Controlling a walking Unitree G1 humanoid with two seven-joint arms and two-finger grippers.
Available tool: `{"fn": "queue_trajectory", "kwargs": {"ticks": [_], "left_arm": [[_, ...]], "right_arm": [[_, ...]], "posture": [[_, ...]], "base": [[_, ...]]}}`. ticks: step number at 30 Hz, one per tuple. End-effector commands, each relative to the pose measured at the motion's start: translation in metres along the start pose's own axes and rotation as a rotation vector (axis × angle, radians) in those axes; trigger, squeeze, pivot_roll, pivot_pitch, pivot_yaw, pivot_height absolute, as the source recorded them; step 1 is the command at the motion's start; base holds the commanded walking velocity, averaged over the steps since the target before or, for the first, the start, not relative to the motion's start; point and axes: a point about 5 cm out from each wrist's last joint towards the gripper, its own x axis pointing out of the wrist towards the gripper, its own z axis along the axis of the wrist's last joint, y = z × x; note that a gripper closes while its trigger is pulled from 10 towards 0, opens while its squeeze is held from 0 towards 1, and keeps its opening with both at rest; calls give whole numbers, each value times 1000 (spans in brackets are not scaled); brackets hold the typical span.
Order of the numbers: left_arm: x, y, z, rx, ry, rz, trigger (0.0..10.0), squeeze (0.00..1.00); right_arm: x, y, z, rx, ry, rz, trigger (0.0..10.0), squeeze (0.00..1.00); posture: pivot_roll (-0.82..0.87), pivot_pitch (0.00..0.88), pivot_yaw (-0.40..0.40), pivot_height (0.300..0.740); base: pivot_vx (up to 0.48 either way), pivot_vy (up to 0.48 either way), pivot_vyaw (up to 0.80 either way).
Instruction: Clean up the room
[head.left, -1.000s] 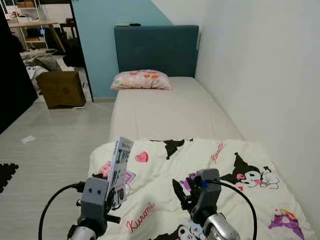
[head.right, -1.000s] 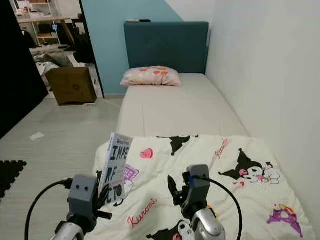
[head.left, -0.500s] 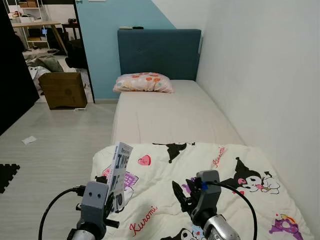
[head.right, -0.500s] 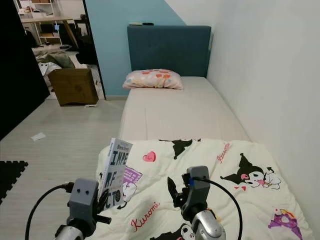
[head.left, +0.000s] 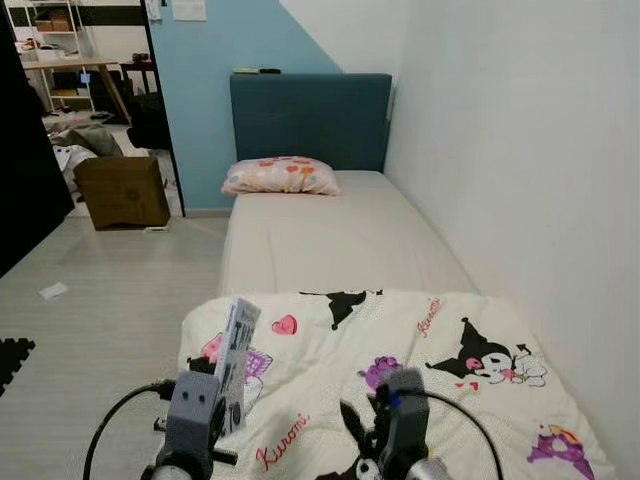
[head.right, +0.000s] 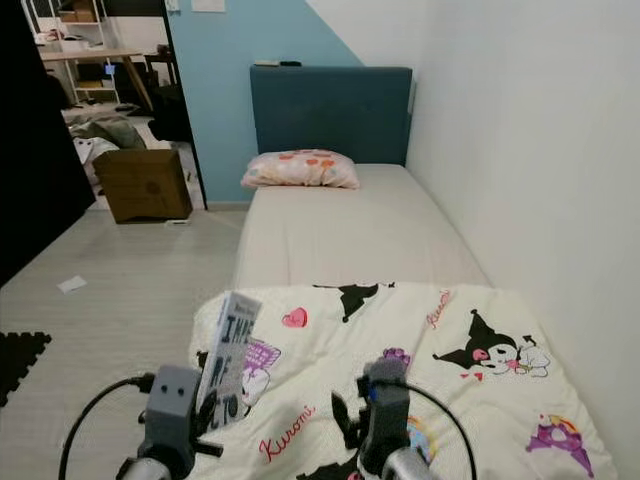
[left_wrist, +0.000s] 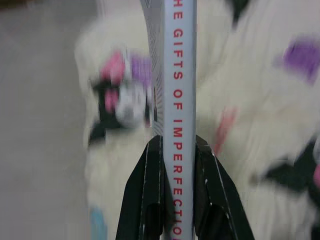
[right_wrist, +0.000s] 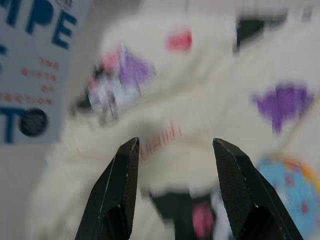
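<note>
White and grey paper, this is the thin book with blue and red letters (head.right: 228, 360) that the left gripper (left_wrist: 176, 155) holds upright at the lower left of the right eye view. In the left wrist view the two black fingers (left_wrist: 145, 200) press on both sides of the spine, closed tight on it, so the book stands on its edge and cannot slide out while the robot moves. I think it is carried this way because the book was collected as clutter and must go to another place, but where it should go I cannot judge.

At the lower centre, the right gripper (right_wrist: 174, 187) hangs above the cream fleece blanket with cartoon prints (head.left: 420, 350). Its fingers are spread wide and hold nothing, perhaps ready for the next thing.

The blanket lies spread out over the near end of the beige mattress (head.left: 330, 240). The pink patterned pillow (head.left: 280, 176) rests at the upper centre, against the dark teal padded headboard (head.left: 310, 118). At the upper left, a brown cardboard box (head.left: 122, 192) stands on the pale wooden floor (head.left: 100, 300), and a small white scrap, maybe paper, (head.left: 53, 291) lies well apart from the bed.
</note>
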Motion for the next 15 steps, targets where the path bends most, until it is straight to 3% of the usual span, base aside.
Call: {"fn": "queue_trajectory", "kwargs": {"ticks": [1,5,9,15], "left_arm": [[-6,0,-21,15,81,2,10000,0],[-20,-4,-56,23,225,-5,10000,0],[-34,-4,-77,48,294,-23,10000,0],[-41,-3,-87,42,309,8,10000,0]], "right_arm": [[-4,2,-20,0,71,-12,10000,0],[-9,1,-52,-18,204,-59,10000,0],[-15,-2,-69,-58,269,-65,10000,0],[-21,-7,-80,-75,303,-90,10000,0]], "posture": [[7,118,-8,740],[16,130,-3,740],[13,138,-3,740],[20,143,-13,740]], "base": [[0,0,0],[0,0,0],[0,0,0],[0,0,0]]}}
